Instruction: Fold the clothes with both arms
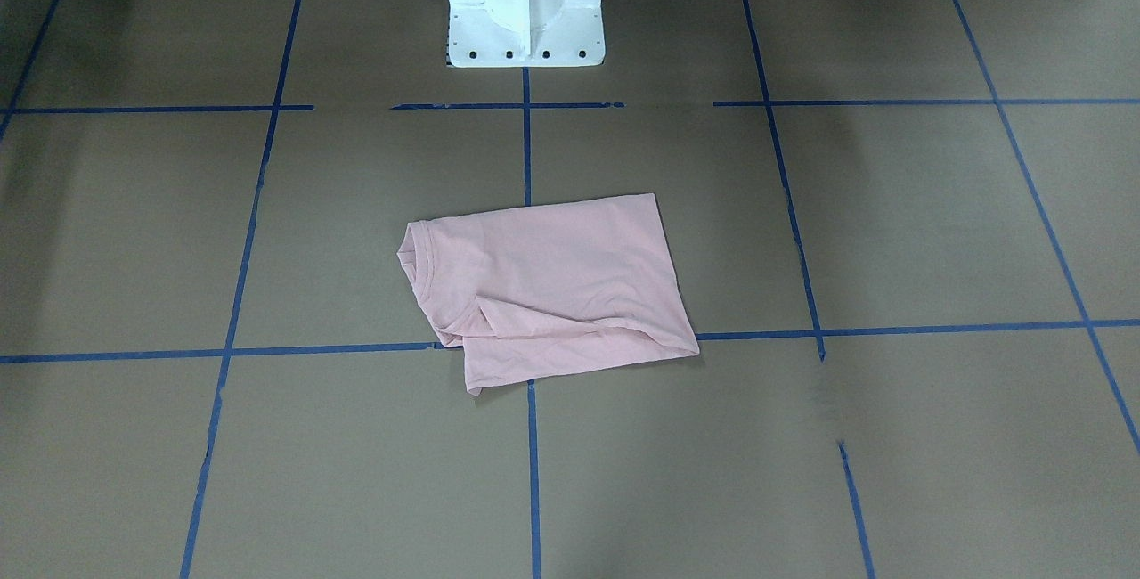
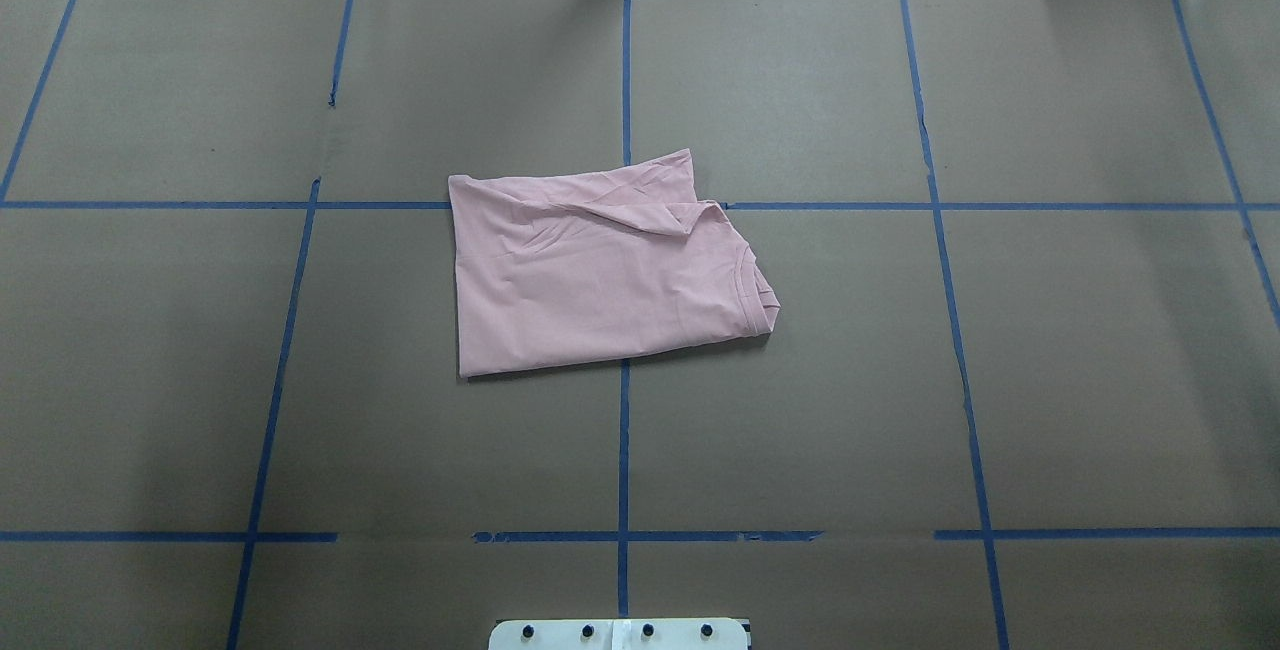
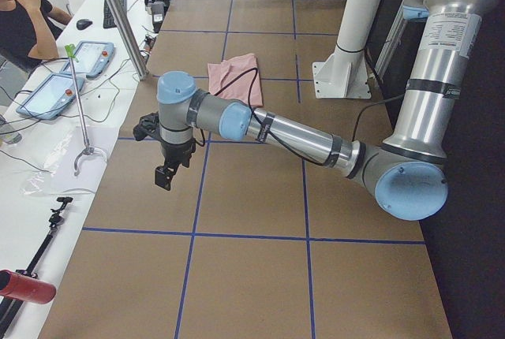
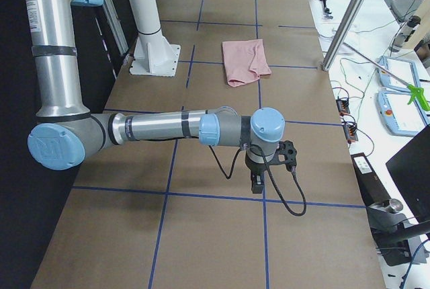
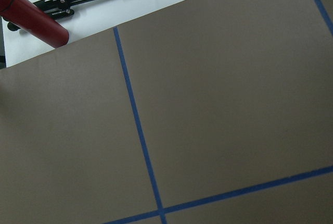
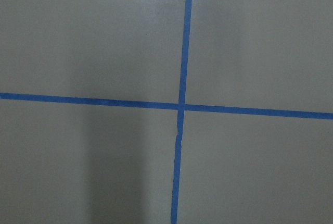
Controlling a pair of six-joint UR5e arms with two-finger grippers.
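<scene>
Centrally on the brown paper-covered surface [image 2: 1000, 380], gridded with blue tape lines [image 2: 624, 450], a pale pink T-shirt [image 2: 590, 275] lies folded into a rough rectangle across a tape crossing, straight out from the white pedestal [image 1: 525, 9]. Its ribbed collar points toward the robot's right, and a loose flap is creased over along the far edge. No print shows on the upturned side.

Both arms are stretched out over opposite ends of the surface, well apart from the garment. The left arm [image 3: 292, 138] reaches across its end toward the operators' side, a black cable looped along it. The right arm [image 4: 161, 128] does the same at the other end.

Each arm's tool points downward. The left pincer [image 3: 164, 175] hangs above bare paper near a tape line, and the right pincer [image 4: 257, 183] hangs high above a tape crossing. Neither touches the shirt. The left pincer is open, but whether the right one is released or clenched cannot be told, since they show only in the side views. The wrist cameras take in only brown paper and tape, plus a red cylinder [image 5: 36, 18] and a black stand beyond the surface's edge on the left.
</scene>
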